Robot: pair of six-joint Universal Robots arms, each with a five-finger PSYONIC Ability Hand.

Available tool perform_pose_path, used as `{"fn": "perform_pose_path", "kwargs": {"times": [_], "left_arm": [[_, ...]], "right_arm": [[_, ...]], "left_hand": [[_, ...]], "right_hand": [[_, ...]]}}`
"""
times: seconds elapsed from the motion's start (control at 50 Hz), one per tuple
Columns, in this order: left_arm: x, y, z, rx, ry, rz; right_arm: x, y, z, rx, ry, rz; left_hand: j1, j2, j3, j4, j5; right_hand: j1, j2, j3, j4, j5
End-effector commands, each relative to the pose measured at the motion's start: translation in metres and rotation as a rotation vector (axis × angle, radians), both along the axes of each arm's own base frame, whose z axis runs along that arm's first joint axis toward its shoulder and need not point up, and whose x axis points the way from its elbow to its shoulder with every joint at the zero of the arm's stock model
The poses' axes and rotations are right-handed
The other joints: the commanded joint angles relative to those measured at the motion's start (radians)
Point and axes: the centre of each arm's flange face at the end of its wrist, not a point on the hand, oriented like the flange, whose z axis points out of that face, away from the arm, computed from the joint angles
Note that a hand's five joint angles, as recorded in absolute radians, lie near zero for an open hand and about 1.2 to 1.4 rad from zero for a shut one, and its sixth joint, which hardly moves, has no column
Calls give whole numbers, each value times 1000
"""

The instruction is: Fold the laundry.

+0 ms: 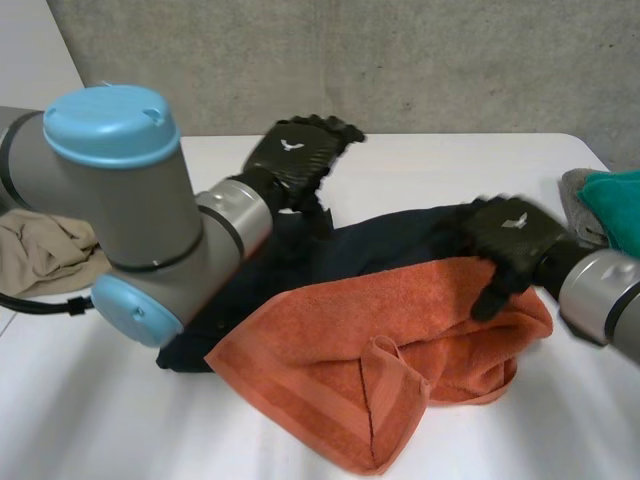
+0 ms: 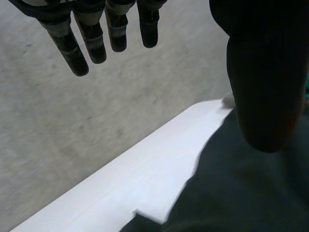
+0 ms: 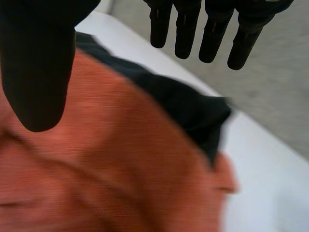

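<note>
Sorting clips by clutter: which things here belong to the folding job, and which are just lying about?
In the job:
- orange towel
- dark cloth under it
- left hand, open, above the dark cloth
- right hand, open, over the towel

Lying about:
- beige cloth at the left edge of the table
- teal cloth and grey cloth at its right edge, likely laundry in waiting

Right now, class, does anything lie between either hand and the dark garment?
Yes. The orange towel lies over the dark garment's near part, under the right hand's palm. The open left hand hangs over the dark garment's bare far edge, with nothing visible between.
</note>
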Motion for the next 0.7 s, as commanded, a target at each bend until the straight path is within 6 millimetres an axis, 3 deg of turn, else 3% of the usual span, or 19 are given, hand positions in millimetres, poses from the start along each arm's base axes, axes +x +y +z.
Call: {"fn": "perform_pose_path", "kwargs": {"times": [0.02,0.1,0.12,0.16,0.18,0.2,0.3,0.4,0.44,0.56,0.7], "left_arm": [[19,-38,-17,22,-54,69],[25,-46,-25,47,-63,87],[25,-45,-28,56,-66,86],[25,-43,-30,60,-69,84],[24,-42,-31,60,-69,81],[21,-40,-31,53,-67,73],[10,-35,-29,13,-48,48],[-10,-30,-30,-37,-28,-24],[-17,-28,-33,-47,-37,-57],[-41,-13,-64,-19,-136,-163],[-63,18,-106,30,-243,-278]], "right_arm": [[23,13,-37,-45,-9,83],[30,1,-55,-145,-29,53],[32,-5,-61,-173,-39,36],[34,-9,-65,-194,-42,26],[35,-12,-68,-197,-37,18],[34,-13,-68,-195,-35,15],[27,-10,-51,-207,-42,10],[0,-8,7,-290,-84,-17],[-8,-5,18,-286,-95,-13],[-29,6,43,-267,-119,47],[-40,13,49,-280,-128,140]], "left_hand": [[-30,-32,-40,-31,-52],[-30,-32,-40,-31,-52],[-30,-32,-40,-31,-52],[-30,-32,-40,-31,-52],[-30,-32,-40,-31,-52],[-30,-32,-40,-31,-52],[-30,-32,-40,-31,-52],[-30,-32,-40,-31,-52],[-30,-32,-40,-31,-52],[-30,-32,-40,-31,-52],[-30,-32,-40,-31,-52]], "right_hand": [[92,93,77,80,68],[282,283,267,270,258],[521,522,506,509,497],[707,708,693,696,683],[970,971,955,958,946],[1069,1070,1054,1057,1045],[1070,1071,1055,1058,1046],[1070,1071,1055,1058,1046],[1070,1071,1055,1058,1046],[1070,1071,1055,1058,1046],[1070,1071,1055,1058,1046]]}}
